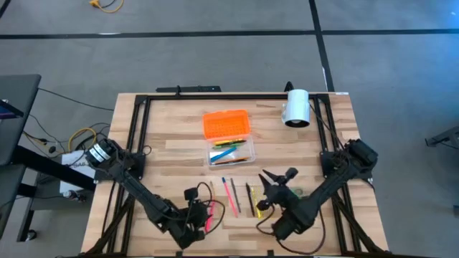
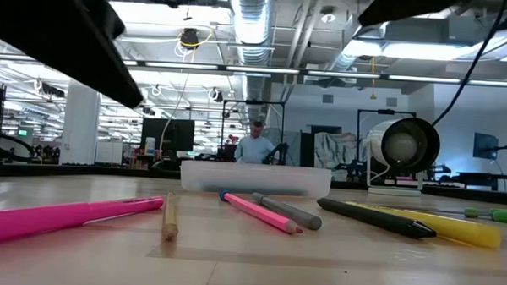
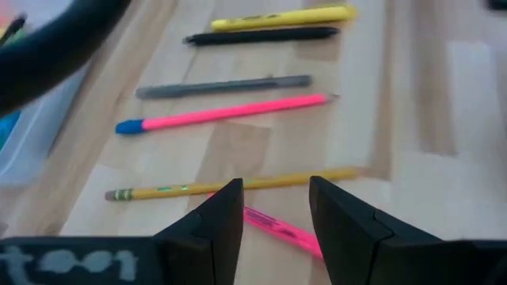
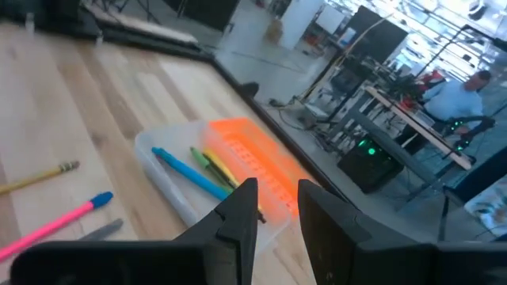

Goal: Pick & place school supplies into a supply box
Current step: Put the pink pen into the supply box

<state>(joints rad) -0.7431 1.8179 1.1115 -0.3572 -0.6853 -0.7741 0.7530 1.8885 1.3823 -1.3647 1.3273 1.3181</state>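
The supply box [image 1: 231, 153], a clear case, sits mid-table holding a blue pen [image 4: 186, 170] and a few green and yellow ones. Its orange lid [image 1: 226, 123] lies just beyond it. On the table near the front lie a pink pencil [image 3: 230, 112], a grey pen [image 3: 222, 86], a black pen [image 3: 261, 36], a yellow marker [image 3: 281, 17], a yellow pencil [image 3: 230, 184] and a pink marker [image 1: 209, 215]. My left gripper [image 3: 273, 214] hovers open over the pink marker and yellow pencil. My right gripper [image 4: 277, 202] hangs open above the pens, pointing at the box.
A white cylinder [image 1: 296, 107] lies at the far right of the table. Something green [image 1: 294, 191] lies under my right arm. Black frame rails run along the table's left, right and far edges. A person [image 2: 255, 147] stands in the room beyond the table.
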